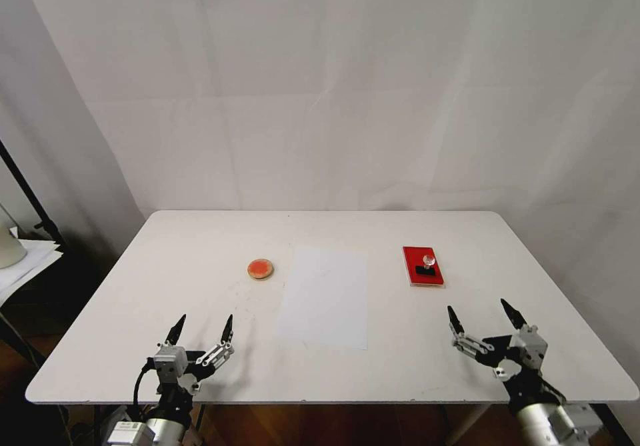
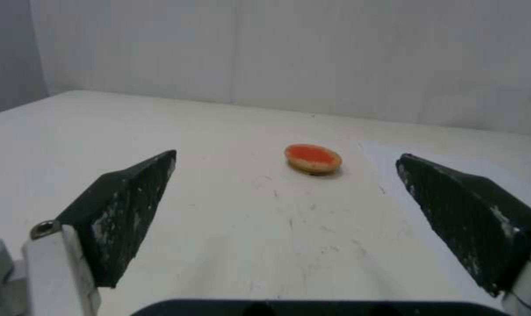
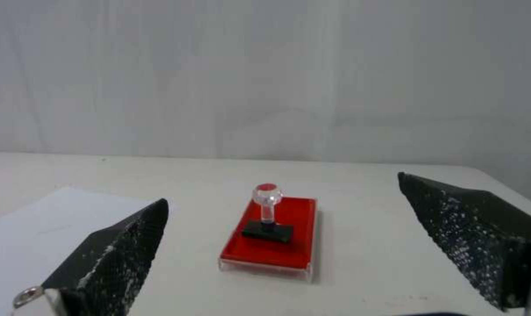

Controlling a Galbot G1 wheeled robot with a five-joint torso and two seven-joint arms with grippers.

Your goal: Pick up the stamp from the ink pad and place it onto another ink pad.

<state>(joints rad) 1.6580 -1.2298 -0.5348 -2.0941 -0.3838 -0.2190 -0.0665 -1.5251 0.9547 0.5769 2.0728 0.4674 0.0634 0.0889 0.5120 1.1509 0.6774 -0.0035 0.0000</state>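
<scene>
The stamp (image 1: 429, 267) stands upright on the ink pad (image 1: 413, 257), black base flat on the red surface w/ the clear knob up top, toward the pad's near end (knob reads as the obvious grab point, prob. why it's left sticking up free). In the right wrist view the stamp (image 3: 268, 215) sits about centred btwn the two dark fingers, pad (image 3: 294, 252) straight ahead, so that hand looks lined up for it.

Pad lies on the right side of the white table (image 1: 167, 246). A sheet of white paper (image 1: 325, 297) sits mid-table btwn the two pads. Another ink pad (image 1: 260, 269), small round orange disc, lies just left of the paper, well apart from the red one; it's bare on top, ready to take the stamp. Nothing has been lifted yet, I'd judge.

Right hand (image 1: 485, 321) hovers near the table's front edge, on the near side of the red pad, fingers spread wide, tips pointing fwd & up, holding nothing. Left hand (image 1: 201, 329) is at the front left edge, also spread open and empty, aimed at the round pad (image 2: 312, 158) (seen ahead btwn its fingers (image 2: 124, 206) in the left wrist view); looks idle.
</scene>
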